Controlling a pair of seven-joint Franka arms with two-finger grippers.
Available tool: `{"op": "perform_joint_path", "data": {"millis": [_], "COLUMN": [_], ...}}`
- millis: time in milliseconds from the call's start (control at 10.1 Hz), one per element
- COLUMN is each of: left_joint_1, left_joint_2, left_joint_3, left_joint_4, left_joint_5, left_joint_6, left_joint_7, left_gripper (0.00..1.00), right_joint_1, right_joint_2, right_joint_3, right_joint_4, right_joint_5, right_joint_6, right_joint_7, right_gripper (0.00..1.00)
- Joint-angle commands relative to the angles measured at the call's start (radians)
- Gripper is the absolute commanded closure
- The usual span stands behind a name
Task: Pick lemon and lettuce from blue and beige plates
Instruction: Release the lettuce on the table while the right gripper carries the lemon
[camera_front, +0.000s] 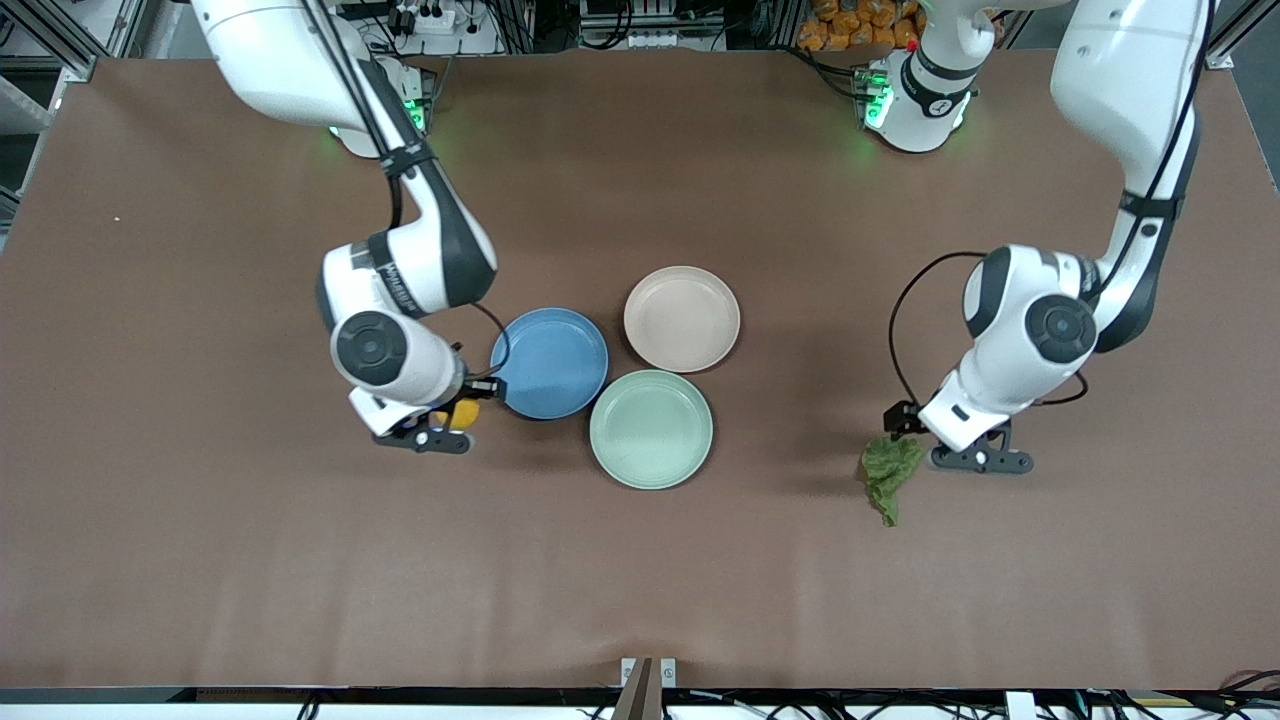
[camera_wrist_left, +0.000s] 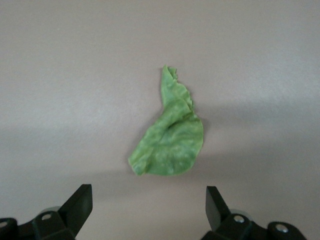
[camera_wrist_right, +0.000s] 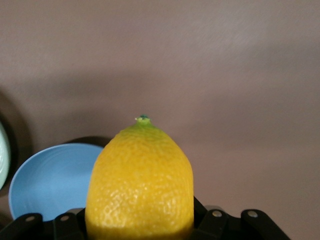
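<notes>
The right pincer (camera_front: 447, 428) is gripping the lemon (camera_wrist_right: 140, 182), a pebbled yellow oval with a greenish tip, over the brown tabletop (camera_front: 250, 560) just beside the smooth round blue plate (camera_front: 550, 362). The left pincer (camera_wrist_left: 147, 207) is hovering spread wide over the wrinkled, tapering lettuce (camera_wrist_left: 171, 138), which is lying flat toward the left arm's end. The beige plate (camera_front: 682, 319) is sitting bare.
</notes>
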Motion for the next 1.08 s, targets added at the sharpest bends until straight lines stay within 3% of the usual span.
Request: {"op": "perform_joint_path", "data": {"millis": [0,197,394,690,986], "left_joint_1": [0.014,0.02,0.02,0.02,0.011], "left_joint_2": [-0.171,-0.294,-0.366,-0.441,-0.443], "left_joint_3": [-0.011,-0.013,-0.013,-0.019,-0.032], "left_joint_4": [-0.158,-0.289,-0.328,-0.32,-0.222], "left_joint_5": [0.015,0.014,0.012,-0.008,-0.074], "left_joint_6": [-0.052,-0.055,-0.104,-0.237,-0.276], "left_joint_7": [-0.016,-0.019,-0.03,-0.039,-0.025], "left_gripper": [0.0,0.0,0.0,0.0,0.0], "right_joint_1": [-0.064,-0.102,-0.144,-0.214,-0.27], "right_joint_2": [-0.039,-0.051,-0.062,-0.098,-0.141], "right_joint_3": [0.011,0.01,0.01,0.011,0.01], "right_joint_4": [-0.001,0.0,0.0,-0.009,-0.044], "right_joint_5": [-0.003,-0.008,-0.008,-0.063,-0.089], "right_joint_6": [-0.043,-0.062,-0.071,-0.117,-0.131], "right_joint_7": [-0.082,-0.125,-0.195,-0.294,-0.38], "right_gripper": [0.48,0.48,0.48,0.48,0.49]}}
